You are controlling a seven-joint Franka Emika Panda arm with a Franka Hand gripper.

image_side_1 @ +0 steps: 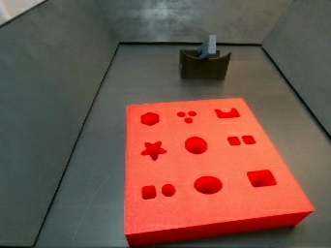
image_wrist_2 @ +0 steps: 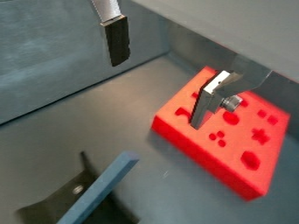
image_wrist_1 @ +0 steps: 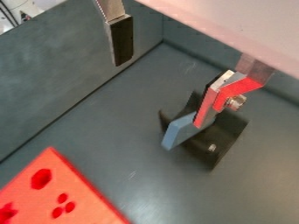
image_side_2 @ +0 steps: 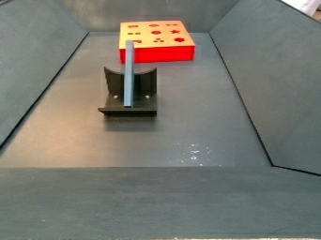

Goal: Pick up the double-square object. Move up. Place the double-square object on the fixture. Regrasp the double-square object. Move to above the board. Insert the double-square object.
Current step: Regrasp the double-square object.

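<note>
Item: dark grey floor [image_side_2: 189, 112], matte, flat. Item: grey side walls [image_side_1: 52, 77], sloping up from the floor on each side. Item: small pale specks [image_side_2: 194, 150] on the floor, nature unclear.

I count one double-square object [image_side_2: 129, 73], standing up in one fixture [image_side_2: 130, 97], and one red board [image_side_1: 211, 164]. On my wrist feeds there is one gripper [image_wrist_1: 176, 54] above the floor, with two fingers [image_wrist_1: 121, 41], jaws apart and nothing between them
</note>
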